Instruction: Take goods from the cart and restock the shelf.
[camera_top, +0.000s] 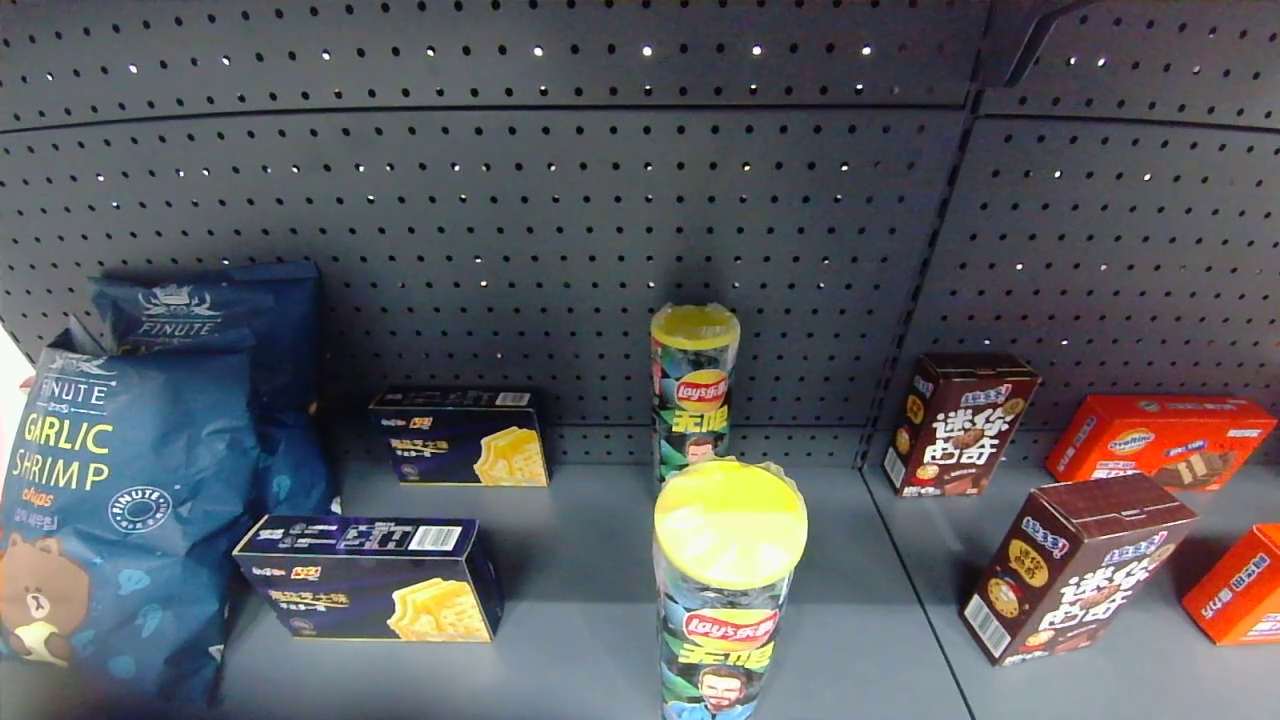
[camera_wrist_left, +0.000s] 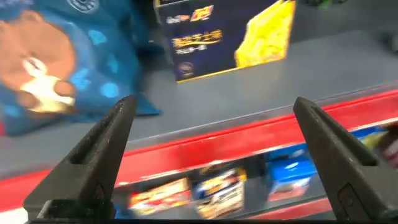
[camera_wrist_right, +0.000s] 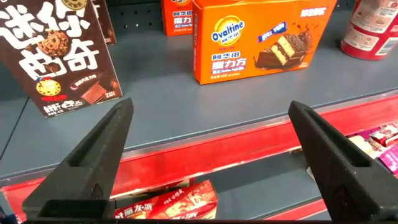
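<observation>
The tall front chip canister (camera_top: 730, 590) is the thing most likely to cause trouble: it stands upright on the shelf (camera_top: 580, 560) close to the front, so a loaded arm passing beside it could clip its yellow lid and topple it into the second canister (camera_top: 694, 390) directly behind it. The left gripper (camera_wrist_left: 214, 109) has its fingers spread wide with nothing between them. It hangs just outside the shelf's red front edge (camera_wrist_left: 217, 140) on the canister's left, facing the near dark blue biscuit box (camera_top: 370, 578) and the shrimp chip bag (camera_top: 120, 520) beyond it. The right gripper (camera_wrist_right: 211, 107) is likewise spread and empty, outside the same edge on the canister's right, facing the near brown chocolate box (camera_top: 1075, 565) and an orange box (camera_wrist_right: 258, 40) further right. No goods are in hand, so a pick from the cart is probably next. On the way back, a carried item held too low could catch the red edge and slip from the grip. The bare floor immediately left and right of the canister looks like the likeliest drop spot. It is narrow, though, and a box pushed in carelessly may shove the upright brown box, which probably tips easily.
</observation>
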